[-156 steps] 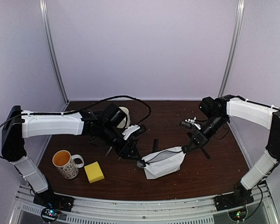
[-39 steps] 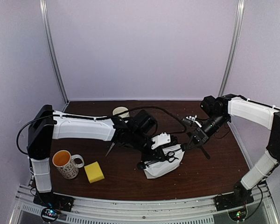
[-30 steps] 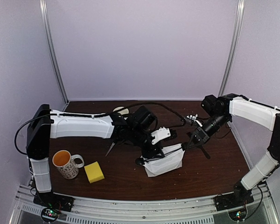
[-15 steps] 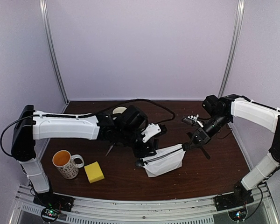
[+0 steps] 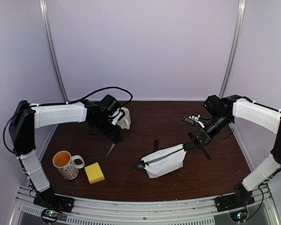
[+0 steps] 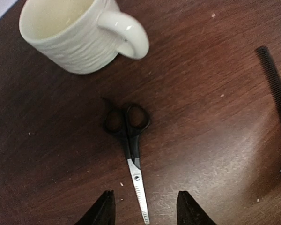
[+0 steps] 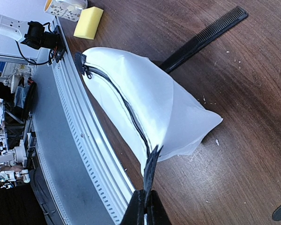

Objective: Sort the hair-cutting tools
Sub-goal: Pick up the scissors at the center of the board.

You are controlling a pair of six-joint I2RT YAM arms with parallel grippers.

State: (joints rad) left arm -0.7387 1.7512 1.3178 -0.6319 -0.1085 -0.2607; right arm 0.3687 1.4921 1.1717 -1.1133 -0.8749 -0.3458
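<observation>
Your left gripper (image 6: 145, 208) hung low over the dark wooden surface (image 6: 215, 140) with its jaws apart and nothing held. In its wrist view, the blade tip of the small black-handled scissors (image 6: 129, 136) showed in the gap between the fingers. The scissors lay flat and closed on the surface, finger loops toward a cream mug (image 6: 75, 37) that stood upright just beyond them and blade pointing back at the gripper. To their right lay a slim black comb (image 6: 275, 91), between the scissors and the white zip pouch (image 7: 145, 108); in the right wrist view its far end disappeared behind the pouch's raised side. Your right gripper (image 7: 144, 206) was pinched together on one end of that pouch, clamped on the fabric at the zip line and holding that end up off the surface. The other end, with the zip pull, rested on the surface toward the near edge. A slim dark piece (image 5: 205, 153) lay just beside your right gripper, too small to name. Well to the left, near the front edge, a yellow sponge block (image 5: 94, 172) sat just beside a patterned mug (image 5: 68, 168) with an orange inside.
</observation>
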